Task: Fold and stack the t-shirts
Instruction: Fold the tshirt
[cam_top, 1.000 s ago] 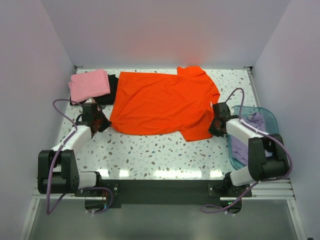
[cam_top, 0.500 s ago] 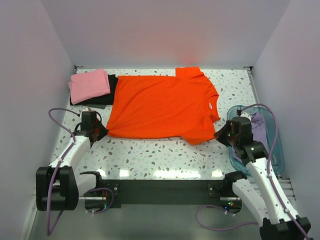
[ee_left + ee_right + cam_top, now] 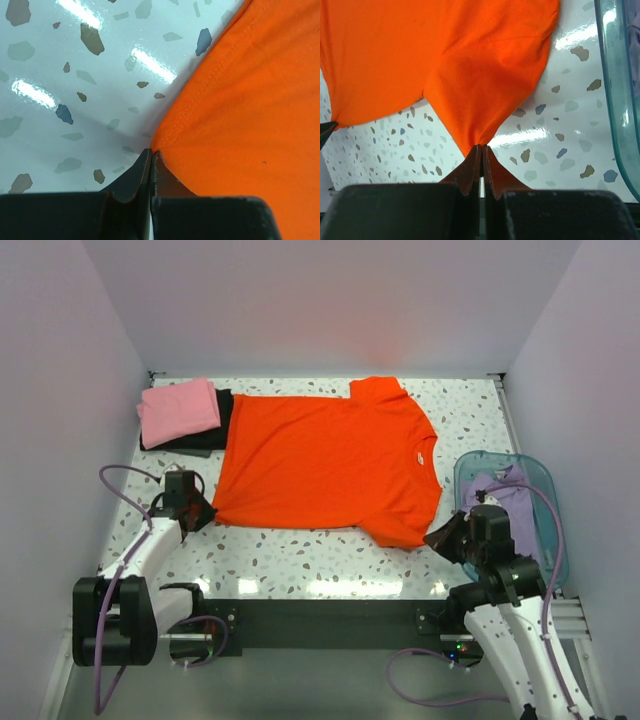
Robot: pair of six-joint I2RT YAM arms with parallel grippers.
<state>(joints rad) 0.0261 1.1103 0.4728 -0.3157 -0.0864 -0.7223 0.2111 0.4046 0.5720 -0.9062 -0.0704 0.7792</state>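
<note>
Orange-red t-shirt [image 3: 325,460] is being held spread flat across the middle of the bench [image 3: 300,555], collar toward 3 o'clock. Its hem corner at 8 o'clock is being pinched by the closed left jaws, and its near sleeve tip at 5 o'clock by the closed right jaws. Bare bench is being left open along 6 o'clock, with a thinner strip at 12 o'clock. At 10 o'clock a folded pink t-shirt [image 3: 178,408] is being carried on a black t-shirt [image 3: 216,428], just beside the hem. A lavender t-shirt [image 3: 508,502] is being kept in the blue basket [image 3: 541,476] at 4 o'clock. A white neck label [image 3: 421,452] is being shown, too small to read.
</note>
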